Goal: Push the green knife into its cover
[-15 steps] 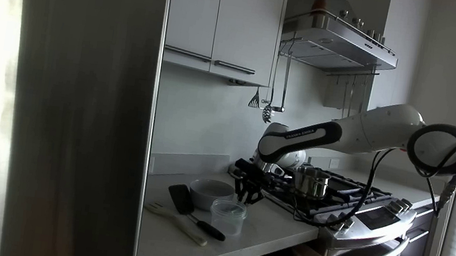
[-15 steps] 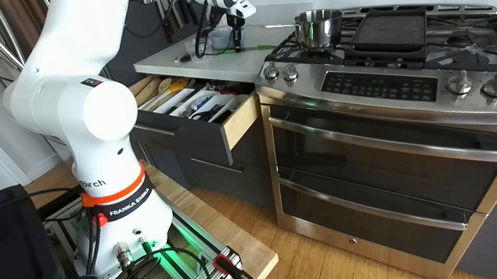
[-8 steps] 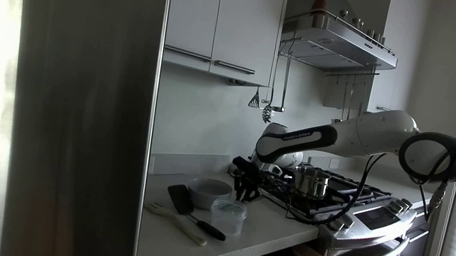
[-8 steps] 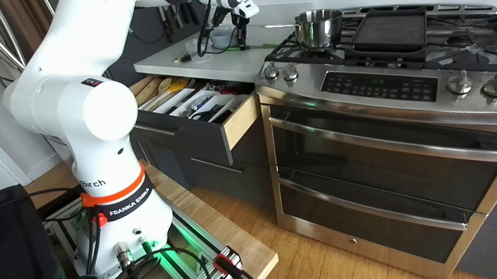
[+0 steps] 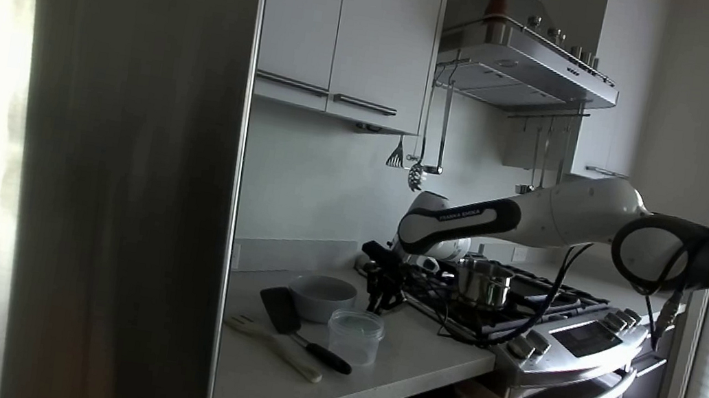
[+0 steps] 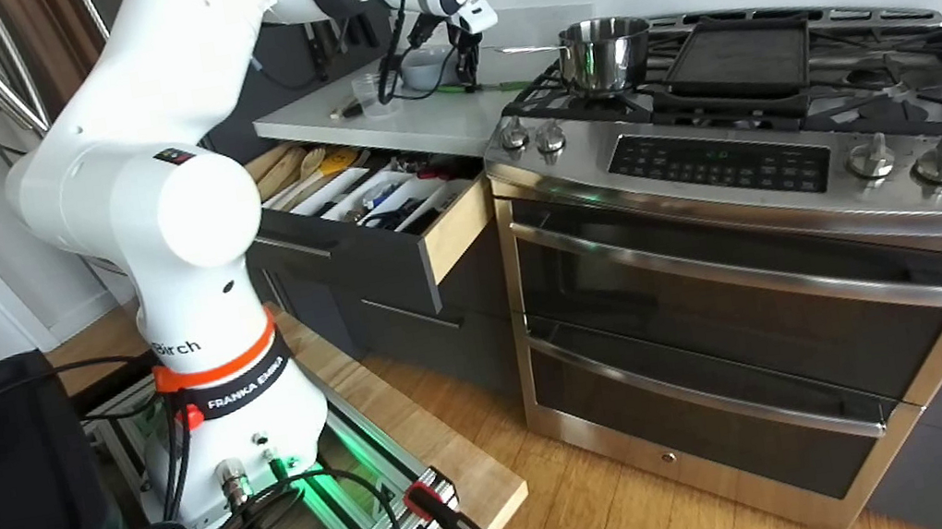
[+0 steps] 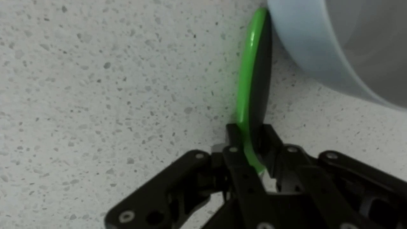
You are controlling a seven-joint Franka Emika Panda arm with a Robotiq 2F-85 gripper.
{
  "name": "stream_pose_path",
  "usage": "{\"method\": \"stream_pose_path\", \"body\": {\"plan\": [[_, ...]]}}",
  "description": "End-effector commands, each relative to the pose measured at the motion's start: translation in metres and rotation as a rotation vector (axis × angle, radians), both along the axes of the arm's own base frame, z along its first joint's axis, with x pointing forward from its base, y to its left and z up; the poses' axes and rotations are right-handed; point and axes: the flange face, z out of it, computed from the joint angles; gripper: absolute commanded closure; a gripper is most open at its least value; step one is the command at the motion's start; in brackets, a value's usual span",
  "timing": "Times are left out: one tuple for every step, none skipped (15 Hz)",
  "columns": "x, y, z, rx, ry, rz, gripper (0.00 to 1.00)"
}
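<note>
- The gripper (image 7: 252, 135) pinched the knife (image 7: 250, 79) between its jaws, right of the wrist view's centre, presumably for steering.
- Upper right, the bowl (image 7: 318, 47) stood near, perhaps cramping the knife's top.

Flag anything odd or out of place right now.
The drawer under the counter stands open, odd since the work is on top. Also, the green knife in the tool has its end crowding the bowl; can't tell if they touch. No spill or damage visible.

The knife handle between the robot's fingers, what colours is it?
Bright green on one side, blackish on the other. The wrist view shows the knife handle best.
</note>
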Motion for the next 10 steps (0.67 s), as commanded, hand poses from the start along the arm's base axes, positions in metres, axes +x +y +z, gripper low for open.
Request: {"method": "stream_pose_path", "body": {"plan": [[0.013, -0.016, -0.011, -0.015, -0.019, -0.061, 0.95], [0.014, -0.018, -0.011, -0.015, -0.019, -0.065, 0.95], [0.014, -0.02, -0.01, -0.015, -0.018, -0.069, 0.95], [0.014, -0.023, -0.01, -0.012, -0.018, -0.076, 0.95], [0.014, -0.025, -0.01, -0.013, -0.019, -0.079, 0.95], [0.014, -0.027, -0.01, -0.013, -0.017, -0.082, 0.95], [0.014, -0.03, -0.01, -0.016, -0.019, -0.085, 0.95], [0.015, -0.032, -0.009, -0.016, -0.019, -0.087, 0.95], [0.015, -0.035, -0.009, -0.016, -0.019, -0.088, 0.95], [0.015, -0.038, -0.009, -0.018, -0.019, -0.089, 0.95]]}}
